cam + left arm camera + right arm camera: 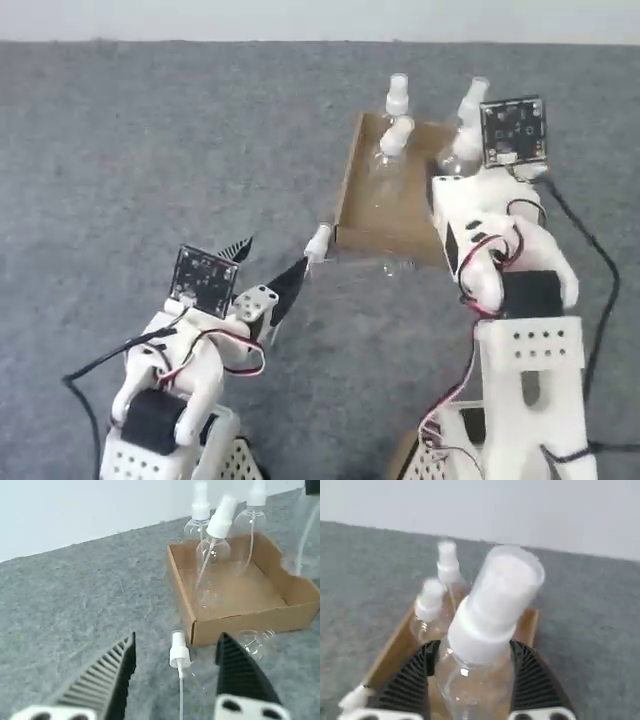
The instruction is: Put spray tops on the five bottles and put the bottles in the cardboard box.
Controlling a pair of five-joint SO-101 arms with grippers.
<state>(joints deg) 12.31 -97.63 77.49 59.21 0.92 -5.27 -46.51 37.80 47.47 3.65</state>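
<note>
DESK: Right claw [475,647], doing what?

PHOTOG: Gripping a capped bottle [492,605] just under its white top, above the cardboard box [350,185], toward the right-hand wall. Hanging clear of the box floor.

DESK: And left claw [176,639]?

PHOTOG: Spread wide, low over the grey worktop [150,150], straddling a loose spray top. Spray top [179,652] not yet fitted, pointing at the box's near corner and just short of it.

DESK: Anything boxed so far?

PHOTOG: At the far end, a tilted bottle [215,540] inside, capped. Next to it an upright bottle [200,515], also capped, either inside or just beyond the far wall. Hard to say which.

DESK: Step in hand, then?

PHOTOG: Boxing, by the look of it, somewhere past halfway. Capping still to do on the clear bottle lying in front of the box.

DESK: Next move?

PHOTOG: On the right, setting down gently between neighbours and letting go without toppling them. On the left, closing on the loose top, then fitting it to the lying bottle.

DESK: Fifth bottle?

PHOTOG: The clear one lying in front of the box, no top yet.
</note>
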